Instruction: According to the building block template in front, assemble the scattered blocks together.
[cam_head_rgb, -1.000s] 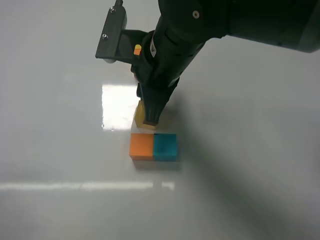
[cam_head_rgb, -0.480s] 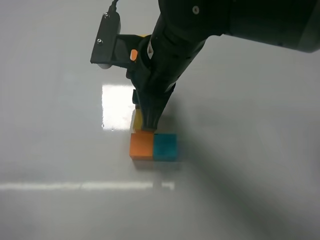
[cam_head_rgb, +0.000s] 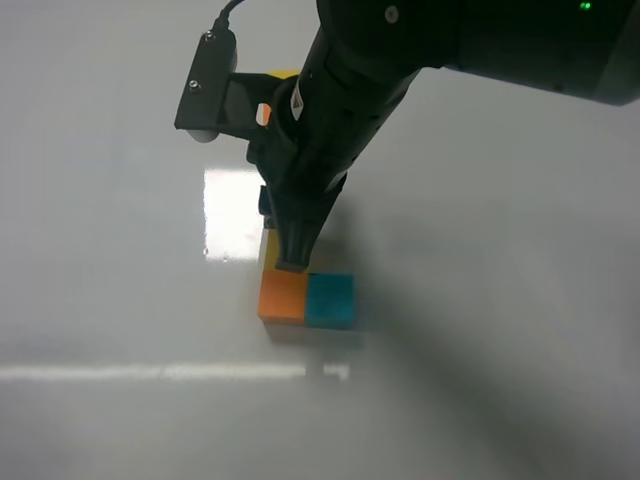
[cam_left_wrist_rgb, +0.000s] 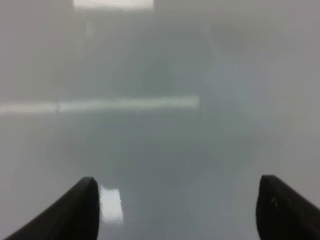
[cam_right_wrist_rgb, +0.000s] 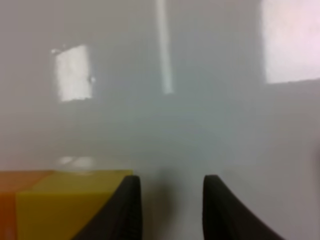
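Pressing down with fingers nearly together, empty, the right gripper beside the matte mustard-yellow cube, which touches the matte orange cube joined to the matte teal cube. Left gripper spread over bare table.

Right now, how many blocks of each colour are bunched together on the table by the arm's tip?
orange block: 1
teal block: 1
yellow block: 1, mostly hidden behind the arm in the high view
Total: 3
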